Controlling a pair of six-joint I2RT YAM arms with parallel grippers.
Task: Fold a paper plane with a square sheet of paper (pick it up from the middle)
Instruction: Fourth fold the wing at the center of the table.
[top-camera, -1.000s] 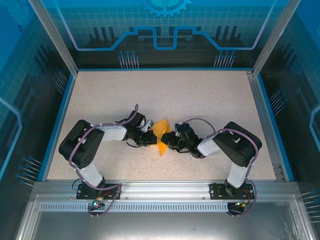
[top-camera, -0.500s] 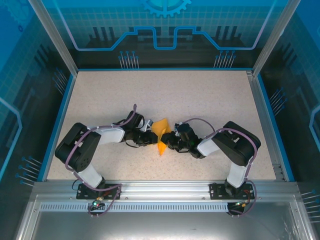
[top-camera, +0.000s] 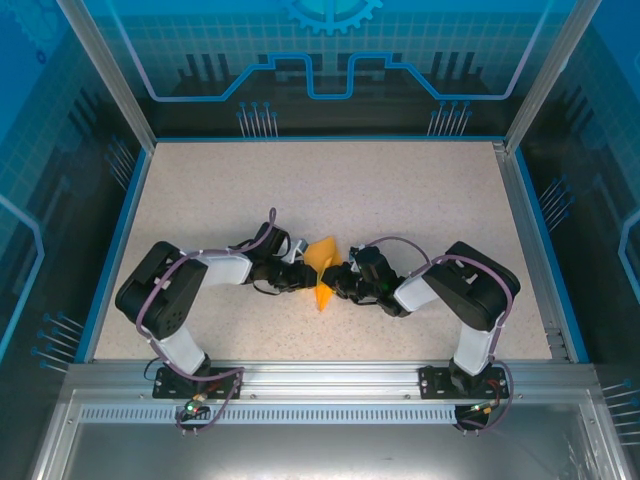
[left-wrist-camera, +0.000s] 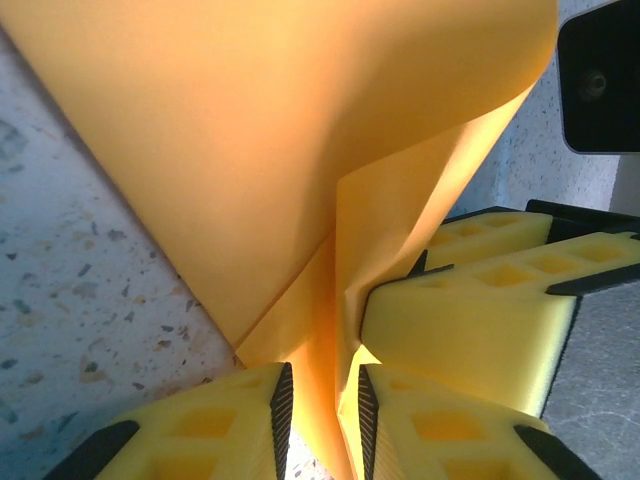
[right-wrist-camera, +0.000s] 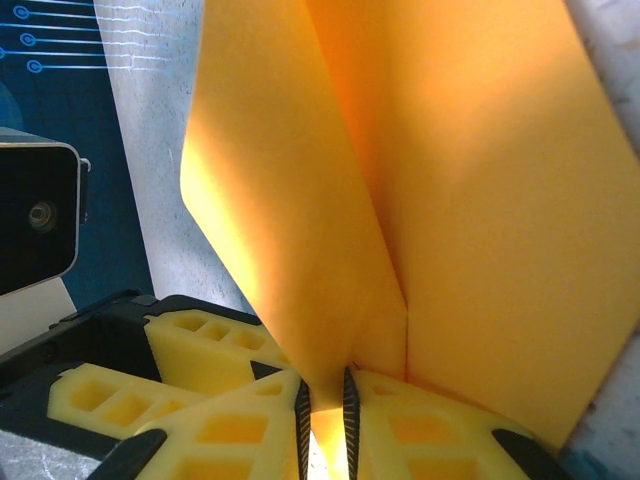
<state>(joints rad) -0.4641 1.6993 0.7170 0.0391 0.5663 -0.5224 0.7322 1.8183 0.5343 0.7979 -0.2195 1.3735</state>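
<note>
**Both grippers meet at the folded paper near mid-table**

In the top view the folded orange-yellow paper (top-camera: 322, 262) sits a little toward 6 o'clock from the centre of the speckled table (top-camera: 420, 190), its narrow tip pointing to 6 o'clock and its broader part raised toward 12. The left gripper (top-camera: 302, 277) reaches it from about 8 o'clock and the right gripper (top-camera: 338, 287) from about 4 o'clock, the two ends close on either side of the sheet.

From the left wrist, the paper (left-wrist-camera: 300, 130) stands up as a wide flap with a crease running down to 6 o'clock, where it passes between the left gripper (left-wrist-camera: 322, 385). The yellow pads there sit a narrow gap apart with the fold between them; I cannot tell whether they press on it or merely flank it. At 3 o'clock the right gripper's yellow fingers (left-wrist-camera: 470, 320) touch the paper's edge.

From the right wrist, the paper (right-wrist-camera: 480, 200) rises in two panels meeting at a crease. That crease drops into the right gripper (right-wrist-camera: 322, 395), whose pads are a narrow gap apart on either side of it. The left gripper's fingers (right-wrist-camera: 200, 350) lie at 8 o'clock, beside the sheet
</note>
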